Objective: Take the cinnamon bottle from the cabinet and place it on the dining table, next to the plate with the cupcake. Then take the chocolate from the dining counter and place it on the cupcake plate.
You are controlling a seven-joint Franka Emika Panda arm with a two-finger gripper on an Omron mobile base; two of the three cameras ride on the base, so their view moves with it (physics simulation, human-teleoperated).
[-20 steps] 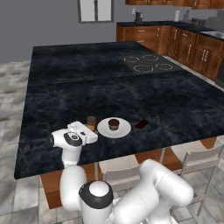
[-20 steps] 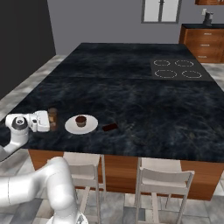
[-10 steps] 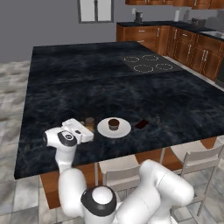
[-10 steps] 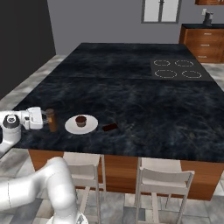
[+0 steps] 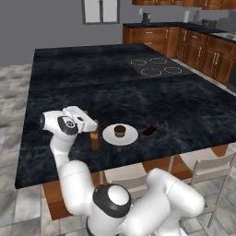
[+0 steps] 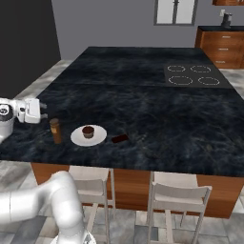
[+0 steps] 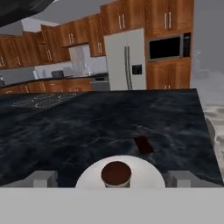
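Wide bare run of black stone across the dining table [image 6: 157, 90], open all the way to the cooktop rings [image 6: 191, 75]. Cluttered only at the near edge: cinnamon bottle [image 6: 55, 130] upright just beside the plate [image 6: 97, 138], cupcake [image 6: 87, 131] in its middle, chocolate [image 6: 120, 138] flat just past the rim. Narrow gap between bottle and plate

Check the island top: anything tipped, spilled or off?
Nothing stands out. The bottle stands upright beside the plate, the cupcake sits upright on it, and the chocolate lies flat on the stone past the plate.
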